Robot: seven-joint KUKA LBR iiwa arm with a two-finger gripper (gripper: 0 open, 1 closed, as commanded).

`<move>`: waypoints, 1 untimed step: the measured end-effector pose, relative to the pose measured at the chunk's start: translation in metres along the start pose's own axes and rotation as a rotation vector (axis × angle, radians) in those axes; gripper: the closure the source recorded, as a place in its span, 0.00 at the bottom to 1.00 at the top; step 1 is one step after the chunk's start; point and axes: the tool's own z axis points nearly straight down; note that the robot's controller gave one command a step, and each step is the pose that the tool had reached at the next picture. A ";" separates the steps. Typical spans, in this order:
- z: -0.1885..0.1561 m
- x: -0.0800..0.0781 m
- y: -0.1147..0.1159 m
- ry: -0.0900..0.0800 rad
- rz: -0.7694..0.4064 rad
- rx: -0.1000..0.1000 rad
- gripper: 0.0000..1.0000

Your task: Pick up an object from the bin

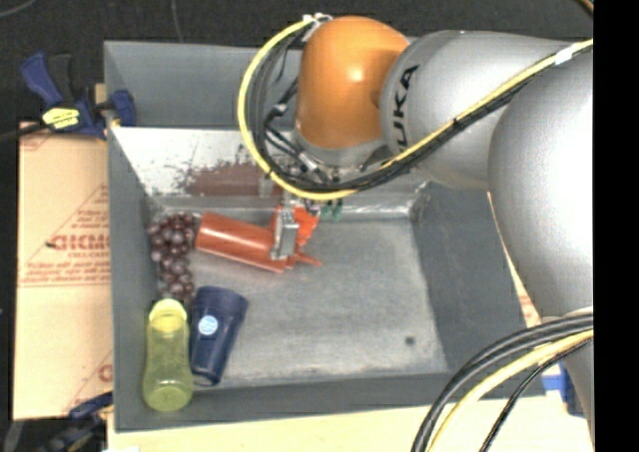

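My gripper point(287, 237) hangs low in the back middle of the bin, below the orange dome of the wrist. Its fingers stand at the right end of an orange-red tube-like object point(232, 240) that lies on its side on the bin floor. A bunch of dark purple grapes point(172, 250) lies just left of that object, against the left wall.
A yellow-green bottle point(167, 356) and a dark blue cup point(214, 330) with a pale round label lie side by side in the front left corner. The arm comes in from the right and covers the bin's back right part.
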 end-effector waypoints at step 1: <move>0.000 0.000 0.000 0.000 0.000 0.000 0.00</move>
